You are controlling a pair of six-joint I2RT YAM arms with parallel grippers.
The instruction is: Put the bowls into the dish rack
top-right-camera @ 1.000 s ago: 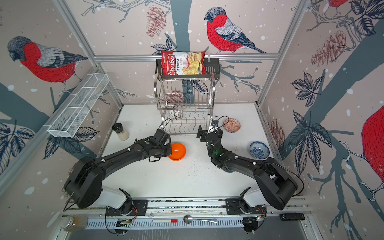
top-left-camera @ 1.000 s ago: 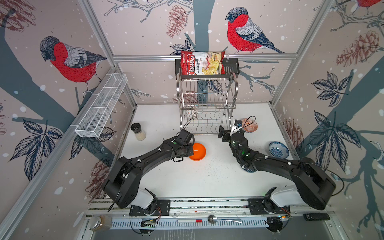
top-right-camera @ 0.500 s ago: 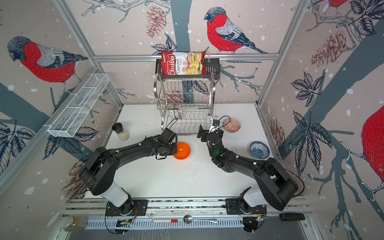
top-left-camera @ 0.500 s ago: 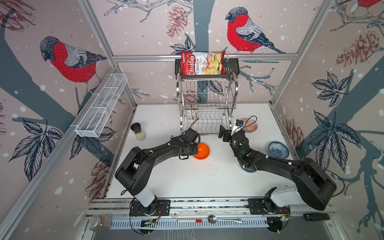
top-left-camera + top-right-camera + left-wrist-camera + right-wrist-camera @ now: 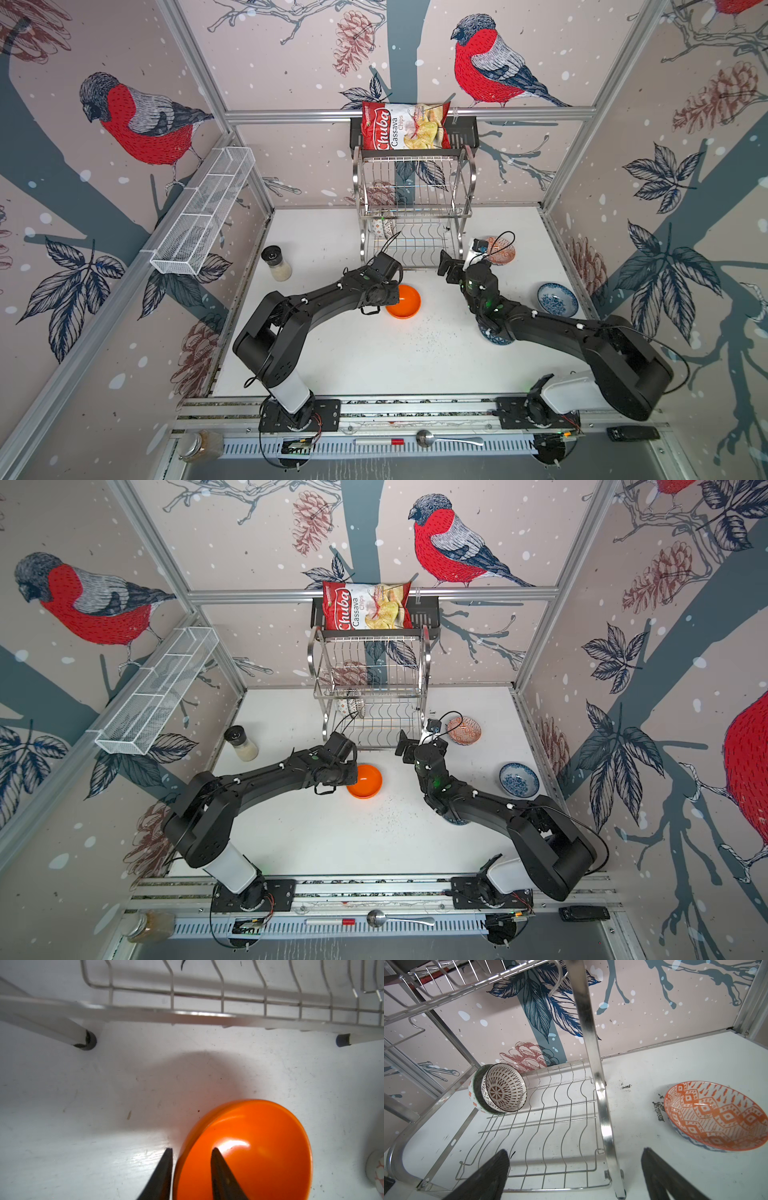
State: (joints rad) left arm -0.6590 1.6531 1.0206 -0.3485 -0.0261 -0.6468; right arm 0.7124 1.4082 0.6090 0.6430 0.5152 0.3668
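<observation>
Looking down in both top views, we see the plain glossy orange round bowl (image 5: 405, 301) lying on the white worktop (image 5: 374, 357), just in front of the two-tier shiny steel wire dish rack (image 5: 413, 199). The left arm's wrist covers the bowl's edge there, hiding how it is met.

The left wrist view fills that in. The left gripper (image 5: 191, 1150) straddles the bowl's rim, with one of its fingers (image 5: 164, 1172) outside the wall and the other over the hollow. The gap between them is far wider than the rim, so they stand parted rather than pinching.

The right wrist view shows the right gripper (image 5: 575, 1150) with its fingers (image 5: 488, 1176) spread wide and holding nothing, facing the rack's front right post. This view alone gives us the rack's lower tier clearly. Two patterned ceramic bowls (image 5: 504, 1088) stand nested on edge in its far left corner, the inner one brown-and-white; in a top view they are only a small pale patch (image 5: 382, 227) behind the wires.

Beside the rack's right post lies the red-orange diamond-patterned bowl (image 5: 716, 1118), upright on the worktop. Only the top views show the blue floral bowl (image 5: 557, 299) near the right wall; a dark-blue bowl (image 5: 496, 336) is mostly hidden under the right arm.
</observation>
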